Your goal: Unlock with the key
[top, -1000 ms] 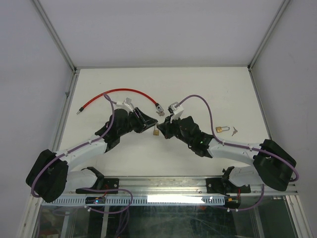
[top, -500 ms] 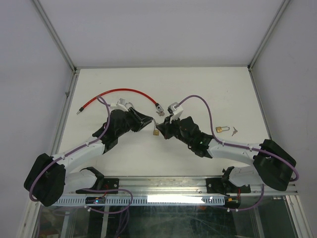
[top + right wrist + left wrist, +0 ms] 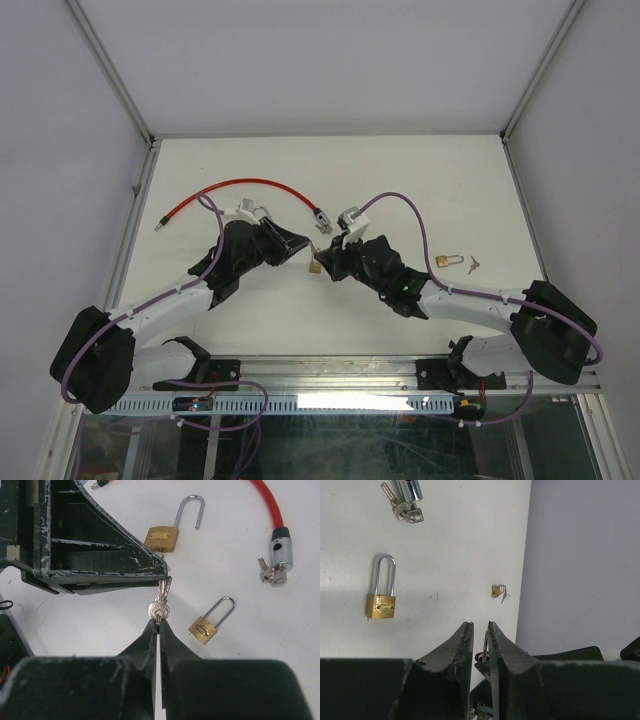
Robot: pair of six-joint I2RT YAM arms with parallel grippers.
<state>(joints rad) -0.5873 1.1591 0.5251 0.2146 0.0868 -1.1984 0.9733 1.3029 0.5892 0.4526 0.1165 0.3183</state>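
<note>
My right gripper [image 3: 159, 622] is shut on the ring of a small silver key [image 3: 161, 605] and holds it above the table. The key's blade points at the fingertips of my left gripper [image 3: 479, 630]. In the left wrist view the blade [image 3: 485, 642] sits in the narrow gap between the left fingers, against the right one. A brass padlock [image 3: 205, 629] with a closed shackle lies below the key, and shows in the top view [image 3: 314, 267]. A second brass padlock [image 3: 162, 538] with its shackle sprung lies behind the left gripper.
A red cable lock [image 3: 240, 185] curves across the far table; its chrome head [image 3: 280, 550] carries keys [image 3: 270, 577]. A third small padlock [image 3: 443, 261] with keys [image 3: 472, 264] lies at the right. White walls and metal rails frame the table.
The left arm has kept its gripper close to the key held by the right gripper. The right arm has hardly moved.
</note>
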